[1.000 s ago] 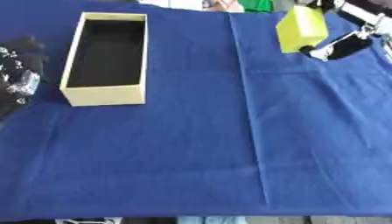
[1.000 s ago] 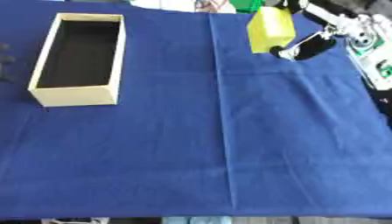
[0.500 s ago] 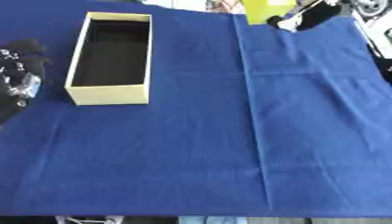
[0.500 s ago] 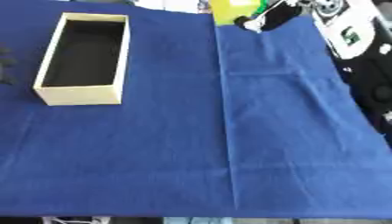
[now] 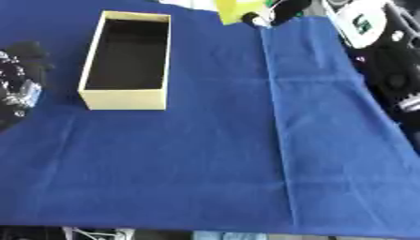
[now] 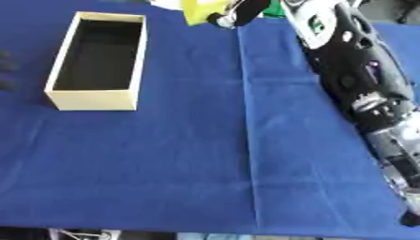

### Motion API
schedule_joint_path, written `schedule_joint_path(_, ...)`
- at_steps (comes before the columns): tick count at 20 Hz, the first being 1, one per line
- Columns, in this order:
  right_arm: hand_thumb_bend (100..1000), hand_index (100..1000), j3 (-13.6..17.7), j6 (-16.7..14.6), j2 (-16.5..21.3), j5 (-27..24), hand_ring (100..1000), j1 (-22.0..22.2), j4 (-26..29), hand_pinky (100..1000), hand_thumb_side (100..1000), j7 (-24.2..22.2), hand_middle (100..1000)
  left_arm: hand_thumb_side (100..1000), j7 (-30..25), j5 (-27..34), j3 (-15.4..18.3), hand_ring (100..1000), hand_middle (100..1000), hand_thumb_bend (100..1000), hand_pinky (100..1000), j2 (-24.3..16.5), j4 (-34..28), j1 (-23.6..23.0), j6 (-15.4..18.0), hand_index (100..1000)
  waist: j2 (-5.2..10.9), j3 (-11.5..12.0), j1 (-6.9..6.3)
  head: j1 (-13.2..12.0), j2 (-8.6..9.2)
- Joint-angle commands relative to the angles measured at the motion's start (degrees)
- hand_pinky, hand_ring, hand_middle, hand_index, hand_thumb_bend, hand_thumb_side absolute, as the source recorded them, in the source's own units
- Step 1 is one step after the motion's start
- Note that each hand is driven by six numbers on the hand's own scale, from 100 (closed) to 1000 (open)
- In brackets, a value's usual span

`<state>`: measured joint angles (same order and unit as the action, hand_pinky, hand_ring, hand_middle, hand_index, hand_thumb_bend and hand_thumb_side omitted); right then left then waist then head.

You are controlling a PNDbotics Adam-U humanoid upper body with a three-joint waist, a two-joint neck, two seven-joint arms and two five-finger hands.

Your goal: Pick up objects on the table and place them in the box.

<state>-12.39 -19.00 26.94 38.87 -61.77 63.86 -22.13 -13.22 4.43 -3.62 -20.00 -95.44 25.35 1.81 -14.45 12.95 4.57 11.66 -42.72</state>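
Holding yellow block at 12 o'clock, right hand curled round it; box empty (left hand unclear).

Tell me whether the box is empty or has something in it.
Empty. The box sits open-topped on the blue cloth, and only its dark bare floor shows inside.

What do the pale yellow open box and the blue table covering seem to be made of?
The pale yellow rectangular box looks like matte cardboard: thin, straight walls, sharp corners, no shine, dark inside. The blue table covering looks like woven cloth: a long fold crease runs down it, soft wrinkles show, and the finish is dull.
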Motion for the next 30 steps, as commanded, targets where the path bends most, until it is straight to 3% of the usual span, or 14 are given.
schedule_joint_path(1, 225, 642, 0.2, -1.0, -1.3, 2.7, 770, -2.2, -1.3, 829, 100, 0.2, 441, 376, -0.7, 0.4, -0.2, 771, 745, 134, 630, -0.2, -1.1, 1.1, 0.2, 867, 1.24, 0.4, -0.23, 0.7, 0.34)
schedule_joint_path(10, 154, 666, -1.2, -2.9, -6.9, 10.3, 785, -3.9, -4.3, 836, 100, 0.8, 463, 377, -1.8, 1.2, -0.6, 748, 715, 132, 615, 0.5, -1.0, 1.4, 0.7, 856, 1.26, 1.9, -0.31, 2.2, 0.79)
schedule_joint_path(15, 100, 680, -2.1, -5.2, -8.5, 14.8, 792, -4.2, -3.6, 839, 100, 1.8, 458, 378, -2.5, 1.6, -0.8, 732, 697, 127, 598, 0.7, -1.1, 1.6, 1.1, 847, 1.34, 2.5, -0.42, 2.8, 1.06)
schedule_joint_path(23, 100, 711, -4.2, -9.1, -10.2, 21.0, 803, -4.1, -1.3, 848, 100, 4.7, 486, 380, -3.6, 2.1, -0.9, 710, 671, 127, 580, 1.1, -1.2, 1.8, 1.6, 830, 1.47, 3.2, -0.24, 3.2, 1.12)
schedule_joint_path(25, 100, 754, -4.7, -10.3, -10.4, 22.7, 809, -4.1, -0.3, 852, 100, 5.8, 542, 381, -3.7, 2.2, -0.9, 693, 652, 128, 578, 1.1, -1.1, 1.8, 1.6, 828, 1.53, 3.4, -0.18, 3.3, 1.19)
schedule_joint_path(28, 269, 889, -5.1, -12.0, -10.6, 25.1, 879, -4.0, 0.7, 883, 101, 7.9, 846, 383, -3.7, 2.2, -0.8, 679, 641, 128, 580, 1.1, -1.0, 1.7, 1.7, 829, 1.64, 3.7, -0.11, 3.4, 1.26)
schedule_joint_path(29, 278, 894, -5.2, -12.5, -10.6, 25.7, 882, -4.0, 0.7, 885, 106, 8.5, 854, 383, -3.7, 2.2, -0.8, 678, 640, 128, 580, 1.1, -1.0, 1.7, 1.6, 829, 1.67, 3.7, -0.08, 3.4, 1.26)
schedule_joint_path(30, 376, 941, -5.2, -12.9, -10.6, 26.2, 908, -3.9, 0.7, 906, 155, 9.0, 921, 384, -3.7, 2.2, -0.8, 674, 638, 128, 581, 1.1, -1.0, 1.6, 1.6, 829, 1.69, 3.7, -0.06, 3.4, 1.27)
